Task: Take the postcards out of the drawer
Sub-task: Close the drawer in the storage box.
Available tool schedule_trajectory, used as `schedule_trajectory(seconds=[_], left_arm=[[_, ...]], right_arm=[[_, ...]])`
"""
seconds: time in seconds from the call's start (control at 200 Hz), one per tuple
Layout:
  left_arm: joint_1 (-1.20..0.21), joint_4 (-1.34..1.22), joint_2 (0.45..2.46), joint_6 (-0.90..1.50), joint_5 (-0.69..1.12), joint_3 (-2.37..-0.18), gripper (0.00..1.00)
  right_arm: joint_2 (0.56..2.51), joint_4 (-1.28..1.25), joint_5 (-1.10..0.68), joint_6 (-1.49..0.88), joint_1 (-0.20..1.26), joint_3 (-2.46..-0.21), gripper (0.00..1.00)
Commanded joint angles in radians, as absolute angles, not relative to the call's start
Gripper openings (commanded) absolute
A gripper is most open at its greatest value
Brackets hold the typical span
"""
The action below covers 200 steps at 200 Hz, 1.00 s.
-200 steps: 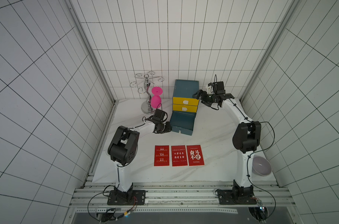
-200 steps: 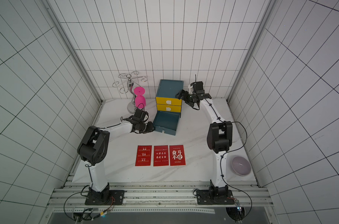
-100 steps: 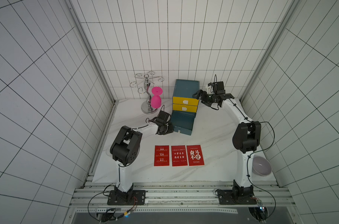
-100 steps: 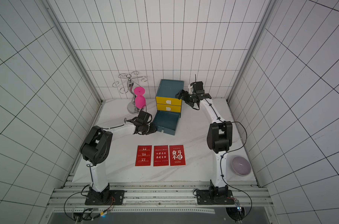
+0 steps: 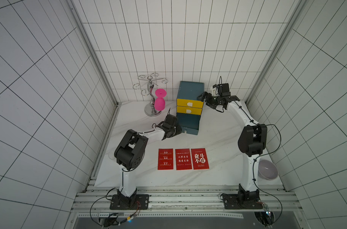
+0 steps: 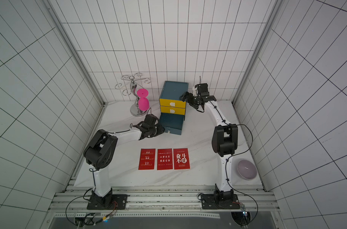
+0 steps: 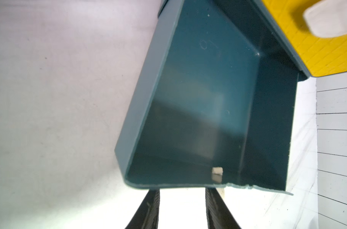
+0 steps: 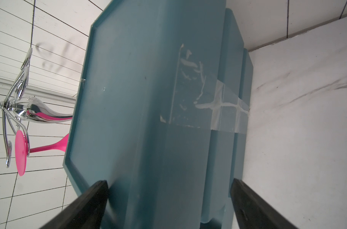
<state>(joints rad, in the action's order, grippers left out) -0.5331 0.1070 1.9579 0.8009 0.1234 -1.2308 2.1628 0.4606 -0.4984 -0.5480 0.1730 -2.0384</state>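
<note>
Postcards: three red cards (image 5: pixel 183 159) lying flat in a row at the front of the bench (image 5: pixel 218 138), edges nearly touching, all outside the drawer (image 5: pixel 188 123).
Card axis: each long side runs front to back, and the row runs across the bench.
Drawer: lowest of the cabinet (image 5: pixel 190 89), pulled out.
Left tool: (image 5: pixel 177 130) at the drawer's front left corner. Its jaws are narrowly parted, with bare bench between them and nothing held.
Right tool: (image 5: pixel 201 97) spread wide against the cabinet's upper side. Whether it touches cannot be told.
Deciding relation: the cards lie frontward of the left tool, well apart from it. The left arm is the nearer.
Left wrist view only: the drawer floor (image 7: pixel 198 99) is bare and the front rim sits just ahead of the tool (image 7: pixel 182 193).
Top views only: the cards (image 6: pixel 164 159), which neither wrist view shows.
Judgement: removal looks complete.
</note>
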Motion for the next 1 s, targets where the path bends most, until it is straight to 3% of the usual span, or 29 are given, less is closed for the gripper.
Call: schedule_trajectory(seconds=[0.0,0.31,0.72,0.994], left_arm=[[-0.548,0.005,1.966,0.840,0.076,-1.225,0.39],[-0.543,-0.038,2.064,0.878,0.091,-1.289,0.40],[-0.520,-0.279,2.164,0.908,0.120,-1.286,0.40],[-0.490,-0.275,2.260,0.941,0.151,-1.400,0.40]], right_arm=[[2.178,0.523,-0.495,-0.520,0.189,-2.004,0.98],[2.166,0.523,-0.505,-0.515,0.187,-1.984,0.99],[2.163,0.504,-0.514,-0.525,0.187,-1.948,0.99],[2.156,0.504,-0.516,-0.526,0.185,-1.941,0.99]])
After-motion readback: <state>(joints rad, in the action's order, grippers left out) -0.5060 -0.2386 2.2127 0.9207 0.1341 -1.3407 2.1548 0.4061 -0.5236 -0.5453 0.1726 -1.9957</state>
